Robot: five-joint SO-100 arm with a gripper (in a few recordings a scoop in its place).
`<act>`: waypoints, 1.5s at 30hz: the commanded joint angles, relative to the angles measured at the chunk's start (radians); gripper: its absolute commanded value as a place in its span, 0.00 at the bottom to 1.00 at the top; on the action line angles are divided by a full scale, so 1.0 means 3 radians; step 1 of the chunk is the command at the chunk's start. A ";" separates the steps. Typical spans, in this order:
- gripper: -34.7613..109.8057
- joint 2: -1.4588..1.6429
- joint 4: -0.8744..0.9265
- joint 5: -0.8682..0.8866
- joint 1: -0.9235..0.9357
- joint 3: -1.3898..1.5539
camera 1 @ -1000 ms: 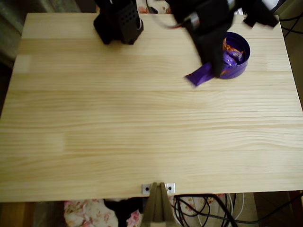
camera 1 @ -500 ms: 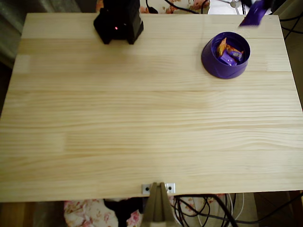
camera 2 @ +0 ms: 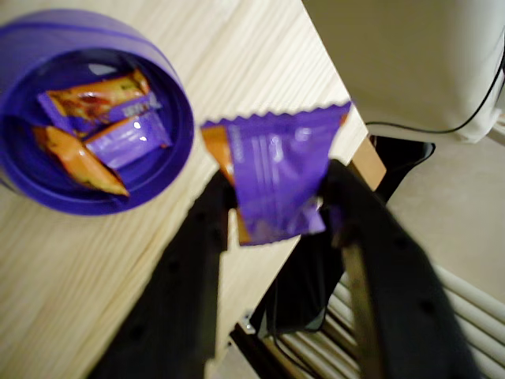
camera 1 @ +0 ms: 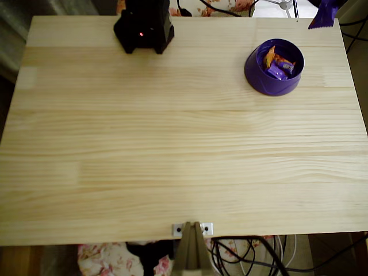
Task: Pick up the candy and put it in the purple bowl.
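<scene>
The candy point(camera 2: 276, 178), in a shiny purple wrapper with an orange strip, hangs between my gripper's point(camera 2: 276, 207) two black fingers, which are shut on it. In the overhead view the candy point(camera 1: 323, 14) is up in the air over the table's far right corner, beyond the purple bowl point(camera 1: 274, 66). In the wrist view the purple bowl point(camera 2: 177, 118) lies to the upper left, apart from the candy. Inside it lie orange-wrapped candies point(camera 2: 77, 158) and a purple one point(camera 2: 126, 136).
The arm's black base point(camera 1: 144, 26) stands at the back left of the wooden table point(camera 1: 172, 144). The table's right edge runs just under the gripper, with cables and a white object point(camera 2: 410, 63) beyond it. A metal bracket point(camera 1: 192, 229) sits at the front edge.
The arm was over the bowl with the candy at its left rim; it has swung up and off to the far right corner, carrying the candy with it.
</scene>
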 commanded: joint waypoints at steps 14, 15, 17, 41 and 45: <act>0.26 0.0225 -0.0066 0.0148 0.0066 0.0143; 0.27 0.0235 -0.0061 0.0159 0.0066 0.0159; 0.27 0.0245 -0.0061 0.0174 0.0061 0.0189; 0.31 0.0383 0.0015 0.0276 0.0066 0.0322; 0.35 0.0399 0.0020 0.0302 0.0066 0.0332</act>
